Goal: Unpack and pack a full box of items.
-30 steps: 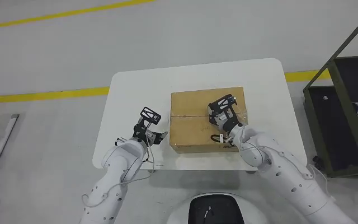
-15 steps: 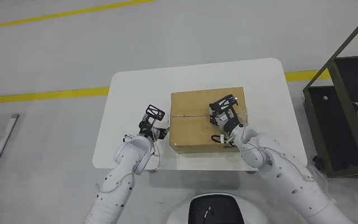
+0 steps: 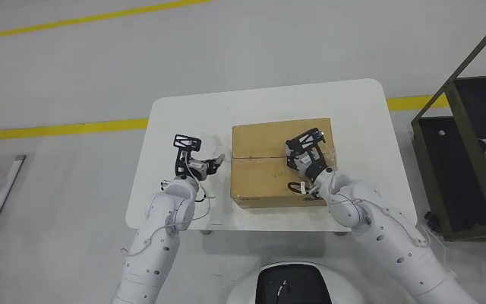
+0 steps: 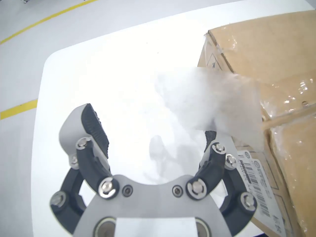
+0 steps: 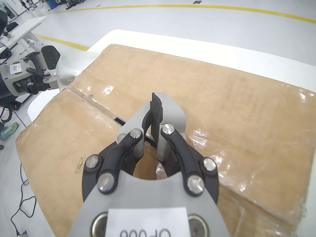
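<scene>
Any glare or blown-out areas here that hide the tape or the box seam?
Left wrist view: the table is blown out near white, so the peeled tape strip barely separates from it. Right wrist view: tape glints on the box, its seam readable. Top view: even light, no glare.

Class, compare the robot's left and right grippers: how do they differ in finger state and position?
The left gripper is open; the right gripper is shut. The left is beside the brown cardboard box, over the white table; the right is over the box top. A clear tape strip hangs at the left one, not the right. Both share a grey-and-black build.
</scene>
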